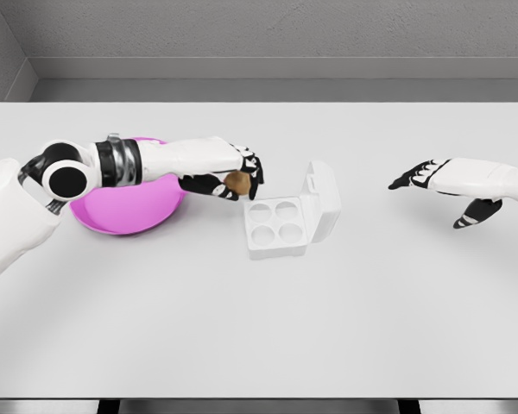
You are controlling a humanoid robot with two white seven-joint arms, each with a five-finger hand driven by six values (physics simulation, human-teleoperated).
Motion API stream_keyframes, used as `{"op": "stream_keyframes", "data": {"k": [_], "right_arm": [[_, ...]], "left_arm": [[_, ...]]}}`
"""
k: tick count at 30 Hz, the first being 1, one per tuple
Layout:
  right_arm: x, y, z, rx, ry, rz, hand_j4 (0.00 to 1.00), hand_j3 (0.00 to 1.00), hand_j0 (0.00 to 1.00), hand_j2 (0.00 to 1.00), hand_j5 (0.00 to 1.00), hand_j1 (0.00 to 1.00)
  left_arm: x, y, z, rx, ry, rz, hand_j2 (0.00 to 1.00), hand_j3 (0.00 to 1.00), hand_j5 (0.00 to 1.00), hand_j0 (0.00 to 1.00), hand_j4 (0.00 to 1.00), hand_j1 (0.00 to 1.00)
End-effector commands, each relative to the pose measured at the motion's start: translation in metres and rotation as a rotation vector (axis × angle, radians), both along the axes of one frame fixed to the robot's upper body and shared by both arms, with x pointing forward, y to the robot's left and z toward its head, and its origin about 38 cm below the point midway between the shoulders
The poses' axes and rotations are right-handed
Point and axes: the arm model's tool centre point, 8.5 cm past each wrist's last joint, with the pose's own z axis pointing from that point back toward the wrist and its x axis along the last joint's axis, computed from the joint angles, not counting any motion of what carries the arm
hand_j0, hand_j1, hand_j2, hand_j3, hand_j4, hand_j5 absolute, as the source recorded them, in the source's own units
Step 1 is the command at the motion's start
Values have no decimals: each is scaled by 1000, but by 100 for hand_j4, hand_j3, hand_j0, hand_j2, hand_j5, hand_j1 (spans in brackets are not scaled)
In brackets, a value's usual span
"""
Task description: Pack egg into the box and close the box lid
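Observation:
A brown egg (236,182) is held in my left hand (234,180), whose fingers curl around it just right of the pink bowl (129,214) and a little left of the white egg box (277,228). The box lies open on the table with four empty round wells, its lid (322,198) tilted up on the right side. My left hand hovers above the table near the box's upper left corner. My right hand (432,185) floats at the far right, fingers spread, holding nothing.
The pink bowl sits on the white table (259,328) under my left forearm. A grey wall runs along the table's far edge.

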Motion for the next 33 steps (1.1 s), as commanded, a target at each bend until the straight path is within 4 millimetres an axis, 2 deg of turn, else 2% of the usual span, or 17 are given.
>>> {"op": "stream_keyframes", "data": {"k": [1, 8, 11, 17, 22, 27, 33], "right_arm": [[-1, 2, -2, 1, 8, 5, 100, 100, 100, 100, 100, 100], [-1, 2, -2, 1, 8, 5, 100, 100, 100, 100, 100, 100], [-1, 2, -2, 1, 8, 5, 100, 100, 100, 100, 100, 100], [-1, 2, -2, 1, 8, 5, 100, 100, 100, 100, 100, 100], [-1, 2, -2, 1, 8, 5, 100, 100, 100, 100, 100, 100], [-1, 2, -2, 1, 8, 5, 100, 100, 100, 100, 100, 100], [-1, 2, -2, 1, 8, 5, 100, 100, 100, 100, 100, 100]], "left_arm": [[-4, -16, 5, -60, 20, -32, 39, 39, 39, 39, 39, 39], [-6, -31, 6, -167, 100, -58, 38, 38, 38, 38, 38, 38], [3, -25, -3, -194, 154, -21, 37, 37, 37, 37, 37, 37], [9, -19, -1, -309, 257, 4, 36, 36, 36, 36, 36, 36], [8, -15, -4, -405, 342, 6, 34, 34, 34, 34, 34, 34], [9, -10, -13, -421, 356, 19, 33, 33, 33, 33, 33, 33], [16, -16, -24, -458, 402, 43, 32, 32, 32, 32, 32, 32]]}}
